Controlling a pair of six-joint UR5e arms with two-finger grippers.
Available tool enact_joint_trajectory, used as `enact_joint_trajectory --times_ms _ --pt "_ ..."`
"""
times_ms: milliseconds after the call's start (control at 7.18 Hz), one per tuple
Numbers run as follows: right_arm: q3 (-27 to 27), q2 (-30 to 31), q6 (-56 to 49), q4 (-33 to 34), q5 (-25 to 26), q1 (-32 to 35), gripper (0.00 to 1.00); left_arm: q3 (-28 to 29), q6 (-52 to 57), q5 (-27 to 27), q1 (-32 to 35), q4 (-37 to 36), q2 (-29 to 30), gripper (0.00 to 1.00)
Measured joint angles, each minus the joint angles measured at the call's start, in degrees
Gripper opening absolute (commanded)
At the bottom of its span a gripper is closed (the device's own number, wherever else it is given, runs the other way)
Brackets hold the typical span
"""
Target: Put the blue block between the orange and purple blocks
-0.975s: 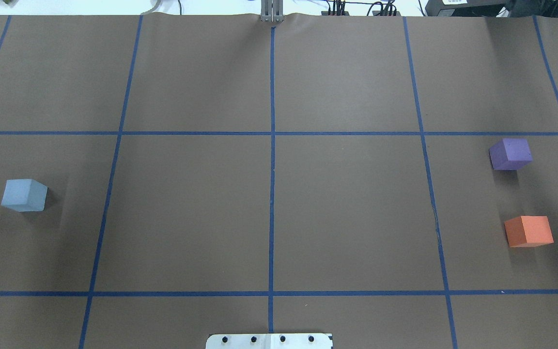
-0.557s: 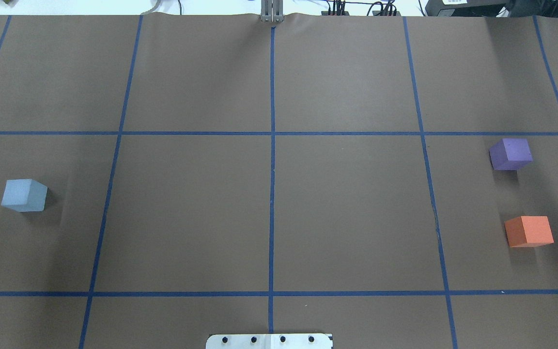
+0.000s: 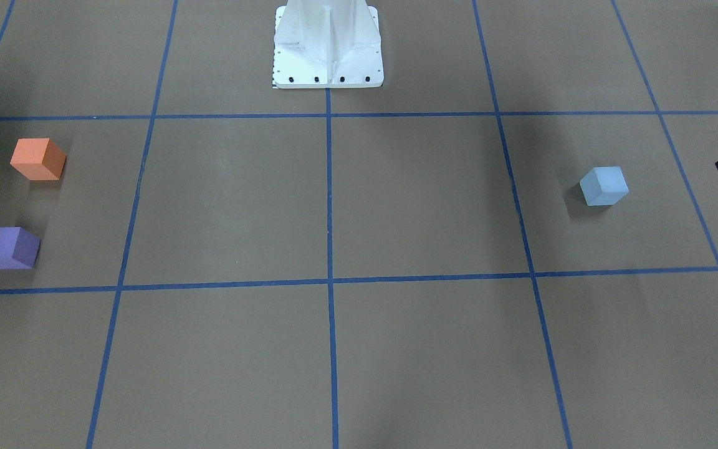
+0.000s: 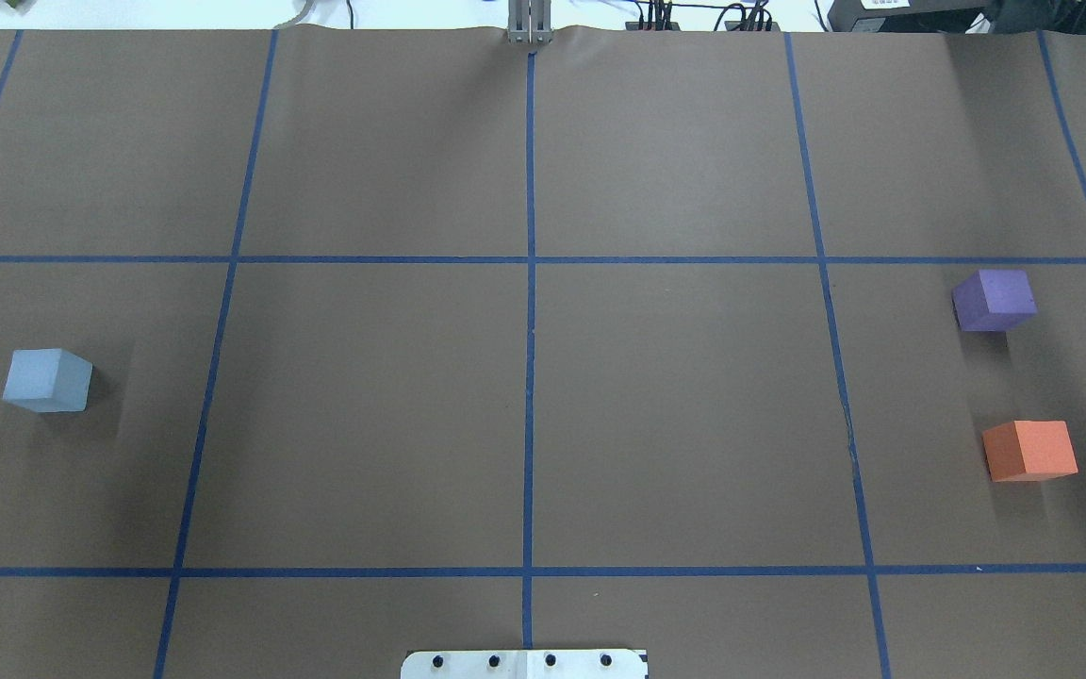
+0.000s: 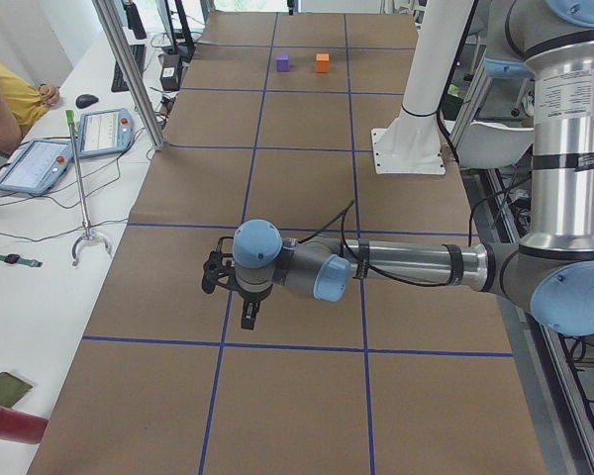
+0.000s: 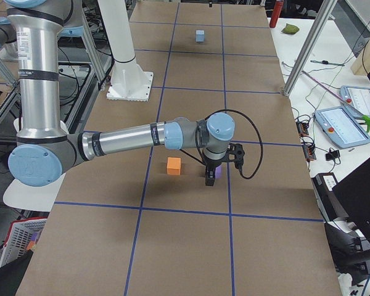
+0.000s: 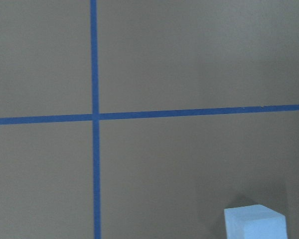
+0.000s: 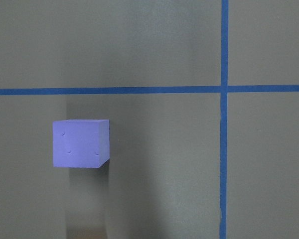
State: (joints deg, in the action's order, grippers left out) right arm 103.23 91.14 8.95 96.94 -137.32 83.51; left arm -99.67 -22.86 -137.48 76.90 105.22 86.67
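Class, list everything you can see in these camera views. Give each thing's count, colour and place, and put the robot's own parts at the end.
blue block: one, pale blue, far on the robot's left, alone
purple block: one, purple, far on the robot's right
orange block: one, orange, nearer the robot than the purple block, a gap between them
table cover: one, brown, blue tape grid
tablets: two, grey, side bench
person: one, yellow shirt, at the bench, partly in view
pedestal: one, white, robot's base
left arm: one, silver and blue, stretched over the table
left claw: one, black, near the blue block
right arm: one, silver and blue
right claw: one, black, by the purple block
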Motion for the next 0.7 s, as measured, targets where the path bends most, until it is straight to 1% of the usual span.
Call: enact_joint_trajectory --times_ms 418,697 --pt "0.10 0.09 0.04 0.00 -0.07 -0.01 1.00 -1.18 -14.39 4.11 -12.85 0.11 1.44 0.99" --pt "0.10 0.09 0.02 0.00 -0.05 -0.01 1.00 -1.06 -20.27 6.33 -18.79 0.87 2.01 0.99"
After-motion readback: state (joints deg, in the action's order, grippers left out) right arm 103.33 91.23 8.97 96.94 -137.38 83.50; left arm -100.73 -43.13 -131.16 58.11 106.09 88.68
